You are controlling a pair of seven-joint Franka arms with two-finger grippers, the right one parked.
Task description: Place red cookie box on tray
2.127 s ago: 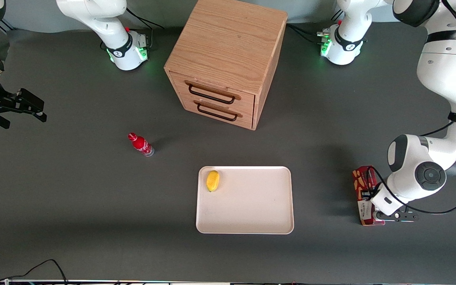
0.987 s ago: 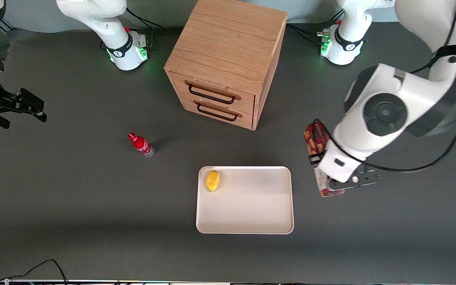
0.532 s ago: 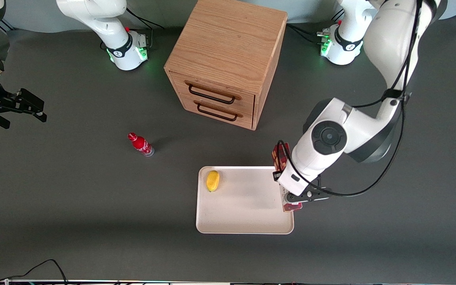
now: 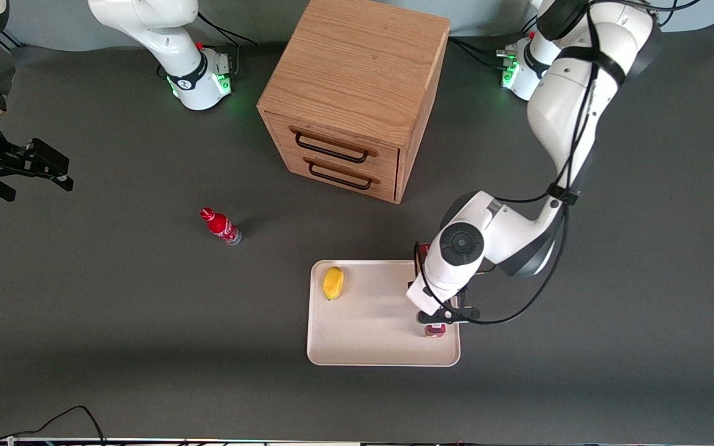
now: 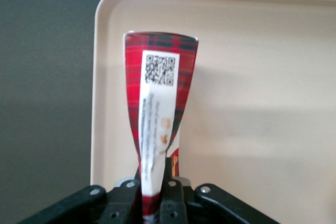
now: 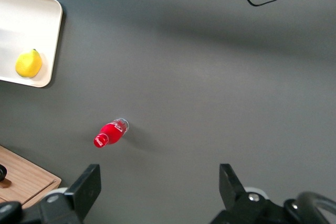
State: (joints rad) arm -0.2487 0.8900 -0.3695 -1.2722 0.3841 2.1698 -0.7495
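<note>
The red cookie box (image 5: 160,93), a slim plaid carton with a white label and a QR code, is clamped on its broad sides by my left arm's gripper (image 5: 155,190). In the front view the gripper (image 4: 437,319) is over the cream-white tray (image 4: 382,337), at the tray's end toward the working arm. There the wrist hides most of the box; only a red bit at each end shows. In the wrist view the box runs along the tray's rim (image 5: 97,77), inside it. I cannot tell whether the box touches the tray.
A yellow lemon (image 4: 333,282) lies on the tray, near the corner toward the parked arm and the cabinet. A small red bottle (image 4: 220,225) stands on the dark table toward the parked arm's end. A wooden two-drawer cabinet (image 4: 351,99) stands farther from the camera than the tray.
The left arm has lifted the box off the table at the working arm's end and carried it sideways to over the tray, then lower. The lemon and bottle have not moved.
</note>
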